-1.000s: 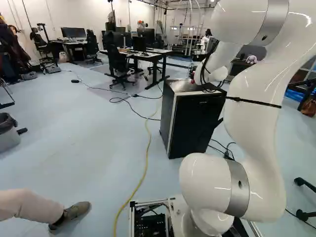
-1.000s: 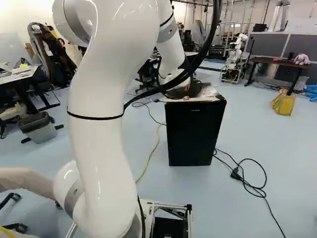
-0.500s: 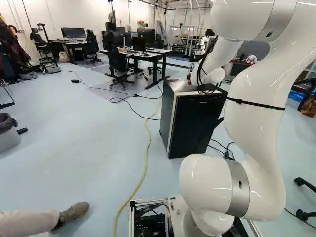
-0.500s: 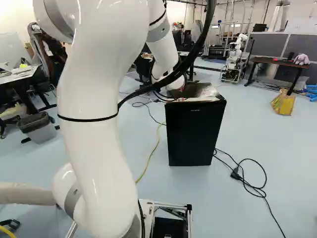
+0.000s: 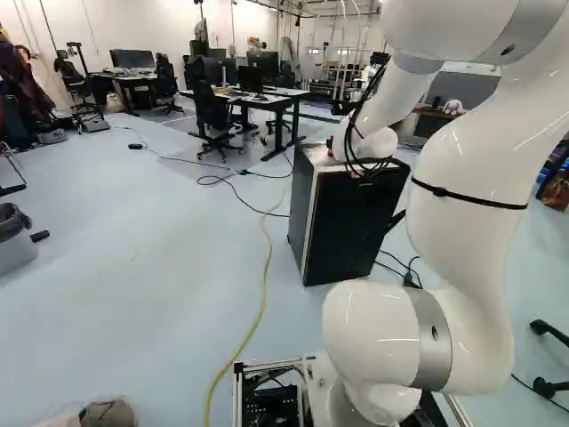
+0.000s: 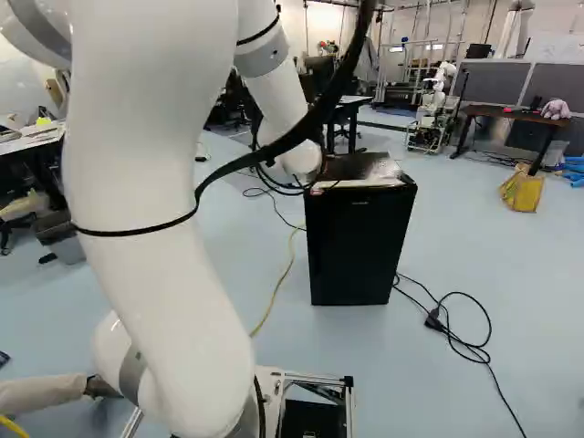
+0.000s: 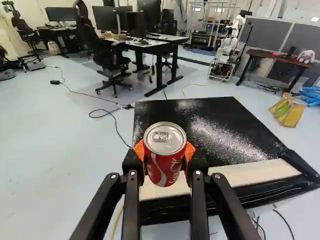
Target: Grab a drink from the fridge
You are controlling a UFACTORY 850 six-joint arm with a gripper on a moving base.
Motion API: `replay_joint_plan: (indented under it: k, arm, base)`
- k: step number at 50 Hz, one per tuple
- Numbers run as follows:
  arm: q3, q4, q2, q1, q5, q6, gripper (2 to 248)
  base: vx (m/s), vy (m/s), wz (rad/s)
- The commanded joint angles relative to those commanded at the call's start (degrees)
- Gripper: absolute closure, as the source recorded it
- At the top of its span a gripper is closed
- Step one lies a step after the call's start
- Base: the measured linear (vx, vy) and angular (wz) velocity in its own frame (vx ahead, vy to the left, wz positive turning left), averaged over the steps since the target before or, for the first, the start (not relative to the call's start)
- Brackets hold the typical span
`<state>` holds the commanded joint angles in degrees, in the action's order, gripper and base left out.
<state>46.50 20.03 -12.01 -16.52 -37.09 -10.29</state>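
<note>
- The tool [image 7: 165, 152] is pinching a red soda can [image 7: 164, 172], one orange pad [image 7: 139, 150] pressed to each side of it.
- The can looks upright, its silver lid and pull tab facing up; red and white show on its body.
- In the wrist view it overlaps the near edge of the fridge [image 6: 360, 246], close to the near left corner; whether it touches the fridge cannot be told.
- The fridge is small and black, upright on the floor [image 5: 169, 294], with its door looking shut.
- Its dark top [image 7: 220, 117] is speckled with glints, and a pale strip [image 7: 255, 174] runs along the near edge.
- The white arm [image 5: 462, 240] reaches forward, its wrist by the fridge's near left corner in the right base view.
- A yellow cable [image 5: 266, 285] lies on the floor to the left of the fridge; a black cable [image 6: 473, 350] lies looped to its right.
- Beyond are office chairs [image 5: 212, 114] and desks with monitors [image 5: 132, 59].
- Another robot [image 6: 436, 105] stands beyond the fridge, near a desk [image 6: 511, 113] bearing a plush toy [image 6: 556, 109]; a yellow bag [image 6: 522, 192] sits on the floor nearby.
</note>
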Motion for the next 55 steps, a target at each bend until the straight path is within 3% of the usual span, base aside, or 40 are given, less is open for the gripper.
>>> replay_joint_plan:
  k: [55]
  arm:
    - [-29.20, -14.09, 19.70, 11.63, -9.08, 7.24, 155]
  base:
    - [0.000, 0.000, 0.000]
